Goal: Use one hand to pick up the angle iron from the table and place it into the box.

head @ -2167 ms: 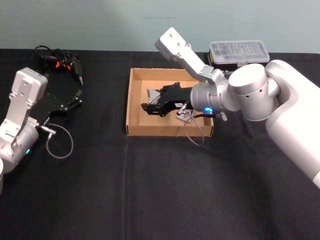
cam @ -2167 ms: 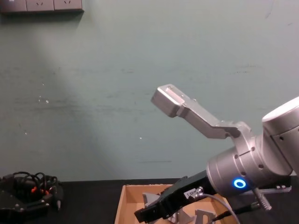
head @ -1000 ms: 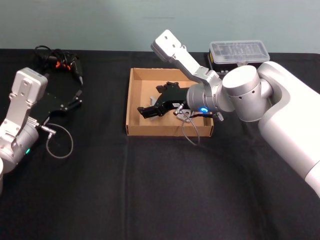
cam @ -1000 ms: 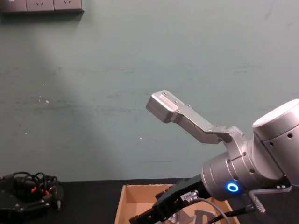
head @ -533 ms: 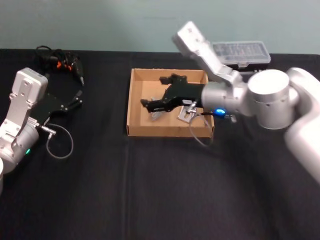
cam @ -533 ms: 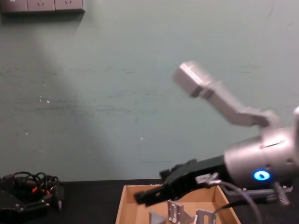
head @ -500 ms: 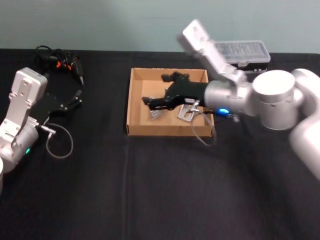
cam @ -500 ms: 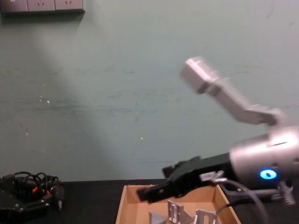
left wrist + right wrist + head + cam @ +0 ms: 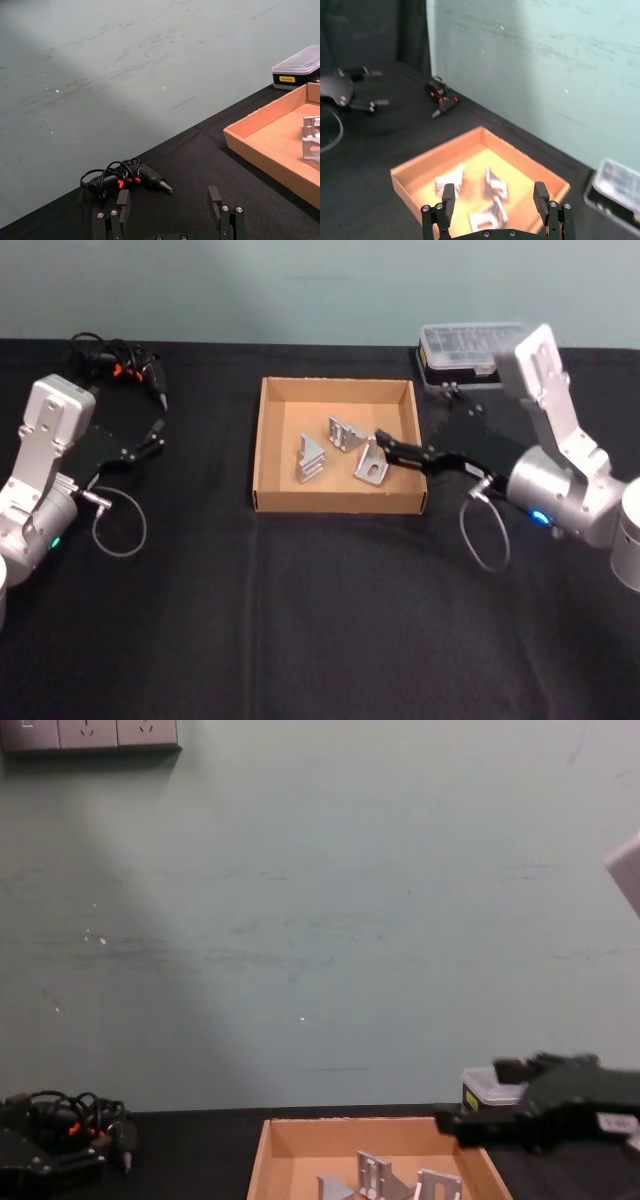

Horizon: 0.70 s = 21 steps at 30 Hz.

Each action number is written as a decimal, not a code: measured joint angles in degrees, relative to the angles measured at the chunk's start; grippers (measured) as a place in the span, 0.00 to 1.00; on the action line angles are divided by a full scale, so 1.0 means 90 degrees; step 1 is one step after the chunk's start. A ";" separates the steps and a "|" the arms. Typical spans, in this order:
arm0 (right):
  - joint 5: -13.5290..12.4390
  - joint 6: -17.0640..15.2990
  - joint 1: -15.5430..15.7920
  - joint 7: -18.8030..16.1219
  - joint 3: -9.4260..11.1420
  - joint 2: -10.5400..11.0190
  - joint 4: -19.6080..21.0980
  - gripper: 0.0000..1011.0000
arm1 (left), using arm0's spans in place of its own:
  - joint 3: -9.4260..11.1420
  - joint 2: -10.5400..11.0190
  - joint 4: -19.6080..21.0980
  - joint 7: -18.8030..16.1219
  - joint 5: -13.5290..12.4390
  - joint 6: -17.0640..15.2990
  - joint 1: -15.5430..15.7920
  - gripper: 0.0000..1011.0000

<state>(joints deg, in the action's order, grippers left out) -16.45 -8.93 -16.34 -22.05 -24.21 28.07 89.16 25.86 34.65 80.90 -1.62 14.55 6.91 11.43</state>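
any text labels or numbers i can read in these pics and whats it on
No text reads clearly in any view.
Yellow label on the black plastic case: there is print on it, too small to read.
White label on the right gripper: too blurred to read.
Wall sockets: no readable markings.
Box and the angle irons in it: no visible print.

The black table [image 9: 330,610] carries the tan cardboard box [image 9: 338,502] at its centre, a clear-lidded black case [image 9: 475,345] far right, and a cabled tool [image 9: 120,365] far left.
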 joint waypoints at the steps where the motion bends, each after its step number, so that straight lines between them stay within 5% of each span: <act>1: 0.0017 0.0011 0.0057 0.0019 0.0025 0.0015 0.0005 0.99 | 0.0000 0.0000 0.0000 0.0000 0.0000 0.0000 0.0000 1.00; 21: 0.0077 0.0026 0.0184 0.0014 0.0070 0.0040 -0.0036 0.99 | 0.0001 0.0000 0.0000 0.0000 0.0000 0.0000 0.0000 1.00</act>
<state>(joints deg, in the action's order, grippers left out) -15.76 -8.70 -14.68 -21.92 -23.58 28.43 88.84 25.86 34.65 80.90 -1.62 14.55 6.91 11.43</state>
